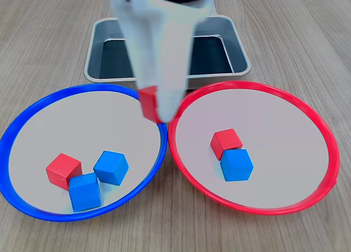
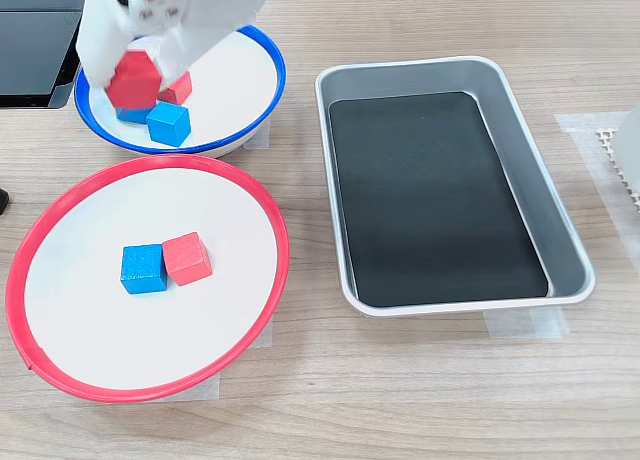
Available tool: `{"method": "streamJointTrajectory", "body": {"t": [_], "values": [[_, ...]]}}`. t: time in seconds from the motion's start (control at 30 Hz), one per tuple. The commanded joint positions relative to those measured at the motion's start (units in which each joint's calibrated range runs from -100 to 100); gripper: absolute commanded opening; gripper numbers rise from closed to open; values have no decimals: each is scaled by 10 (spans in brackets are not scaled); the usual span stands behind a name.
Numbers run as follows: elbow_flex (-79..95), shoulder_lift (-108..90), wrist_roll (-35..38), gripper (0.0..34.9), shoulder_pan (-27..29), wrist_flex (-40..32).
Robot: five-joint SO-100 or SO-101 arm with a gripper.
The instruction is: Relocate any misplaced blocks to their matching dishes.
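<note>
Pincer [image 1: 153,107] was clamped on a red block [image 1: 148,102], held mid-frame over the blue dish's [image 1: 33,112] rim, bound for the red dish [image 1: 307,112], I judged.

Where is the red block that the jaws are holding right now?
The held red block hangs in the gripper above the gap between the blue plate and the red plate in the first exterior view, just in front of the tray.

The round red-rimmed plate [image 2: 150,375] lies mostly bare; only a small glossy red cube [image 2: 187,258] touching a blue cube [image 2: 144,268] occupies its centre-left in the second exterior view.
</note>
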Motion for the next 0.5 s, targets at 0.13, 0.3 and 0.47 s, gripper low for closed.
{"method": "streamJointTrajectory", "body": {"t": [0.13, 0.3, 0.47], "values": [[59, -33, 35, 4, -109, -32], [87, -16, 48, 4, -149, -52], [111, -3, 73, 4, -176, -56]]}}
